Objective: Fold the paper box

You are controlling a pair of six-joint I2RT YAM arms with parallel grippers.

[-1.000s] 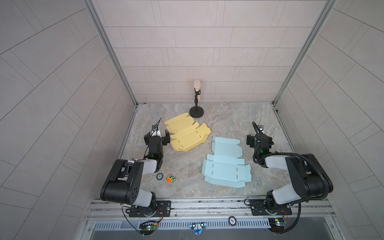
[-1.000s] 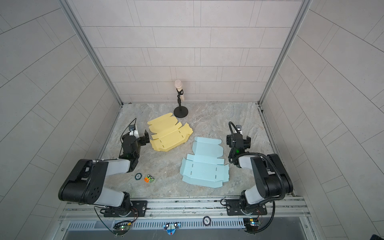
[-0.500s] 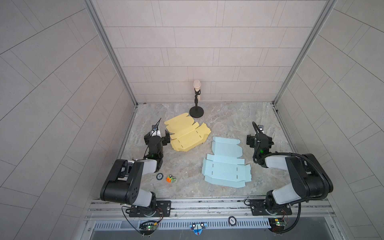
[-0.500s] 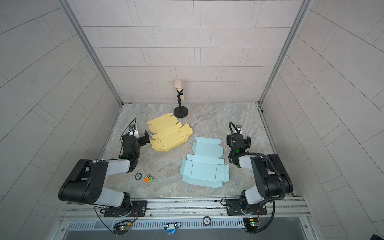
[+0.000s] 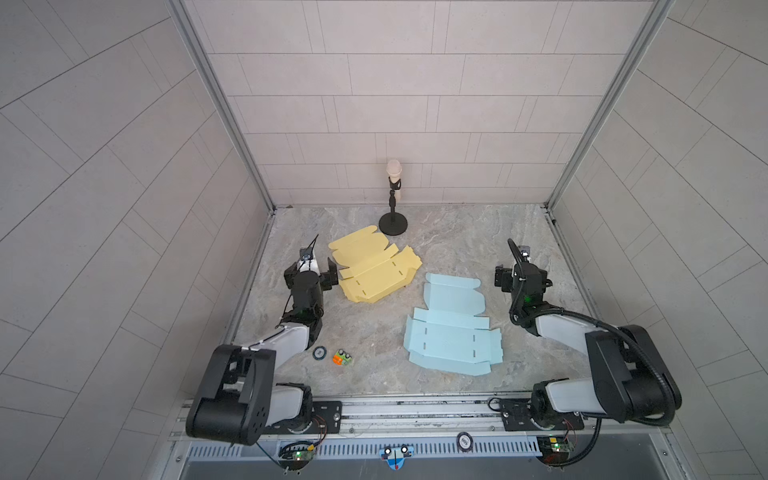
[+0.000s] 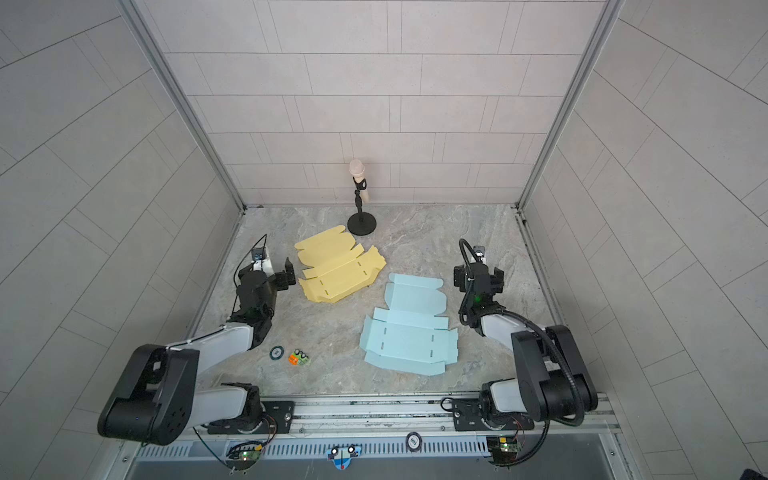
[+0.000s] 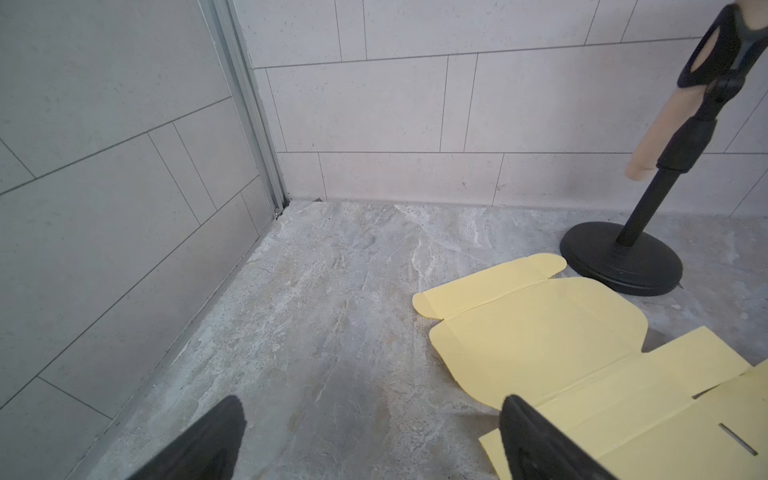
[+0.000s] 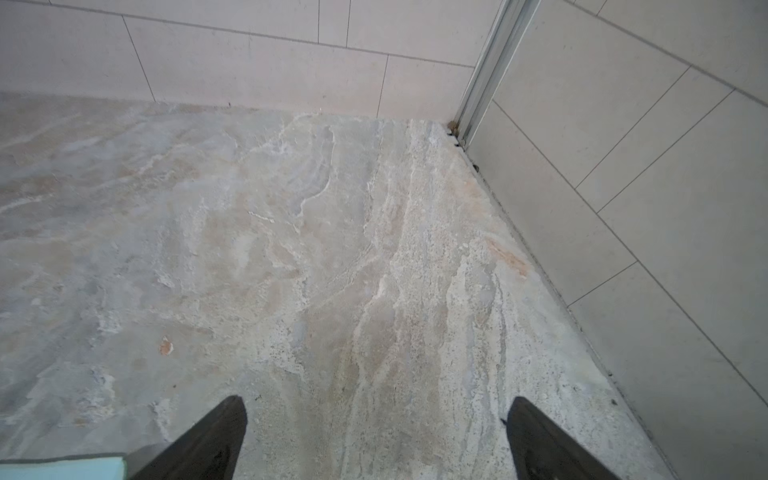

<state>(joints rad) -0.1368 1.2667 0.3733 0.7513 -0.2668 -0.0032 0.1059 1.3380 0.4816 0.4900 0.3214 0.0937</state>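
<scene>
yellow blank | blue blank: flat slotted card | tabletop: veined stone

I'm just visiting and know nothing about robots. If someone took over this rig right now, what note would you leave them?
Hands: the left gripper is open and empty, beside the yellow box sheet. The right gripper is open and empty, to the right of the blue box sheet in both top views.
Things: both sheets lie unfolded on the table, apart from each other.
Done: nothing folded yet.
Left: the whole fold.
</scene>
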